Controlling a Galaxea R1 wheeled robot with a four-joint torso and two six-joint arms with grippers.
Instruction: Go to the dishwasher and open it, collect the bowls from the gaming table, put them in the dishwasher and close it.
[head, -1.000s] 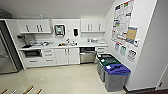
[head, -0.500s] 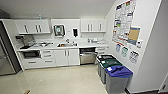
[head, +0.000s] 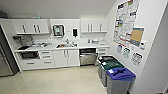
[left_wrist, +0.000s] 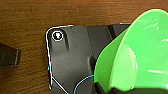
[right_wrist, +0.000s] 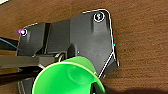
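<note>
The dishwasher (head: 88, 57) is built in under the counter at the far wall, right of the sink cabinet. It has a steel front with a dark band along its top. In the left wrist view a lime green bowl (left_wrist: 140, 52) hangs over brown wood-look floor, tilted, its rim caught in my left gripper (left_wrist: 115, 90). The same lime green bowl (right_wrist: 66, 77) hangs over the same floor in the right wrist view, held at its rim by my right gripper (right_wrist: 94, 87). The gaming table is out of view.
Three bins stand in a row along the right wall: black (head: 106, 60), green (head: 111, 65), blue (head: 120, 75). White cabinets and a counter with a sink (head: 66, 45) run along the far wall. A steel fridge (head: 4, 62) stands at the left. Pale open floor (head: 57, 80) lies ahead.
The whole head view has shifted slightly, so the camera has moved a little toward the kitchenette. Nothing in the room itself has moved.
</note>
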